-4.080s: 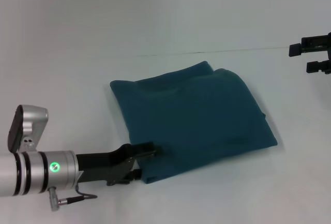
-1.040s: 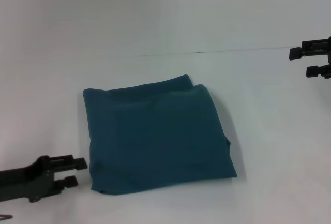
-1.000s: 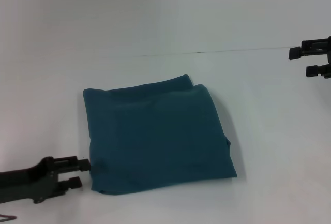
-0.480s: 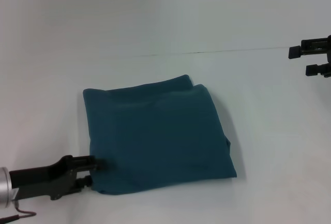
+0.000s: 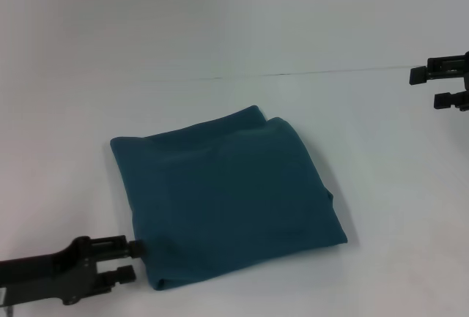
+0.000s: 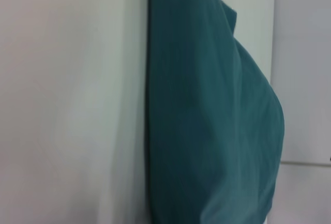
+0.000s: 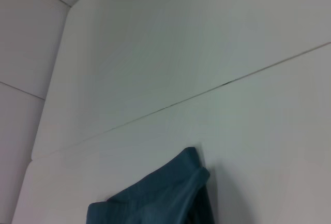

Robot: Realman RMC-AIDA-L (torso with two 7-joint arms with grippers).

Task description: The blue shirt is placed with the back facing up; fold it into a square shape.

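The blue shirt [image 5: 223,196] lies folded into a rough square on the white desk [image 5: 220,31], plain fabric up, with a doubled fold along its far edge. The left gripper [image 5: 132,260] sits low at the shirt's near-left corner, its two fingers [image 5: 126,245] parted, the upper one touching the cloth edge and nothing clamped between them. The right gripper [image 5: 426,87] hangs well apart, beyond the shirt's far-right side, fingers spread and empty. Only the left wrist view shows the shirt's [image 6: 207,120] stacked side edge; the right wrist view catches just its far corner [image 7: 155,198].
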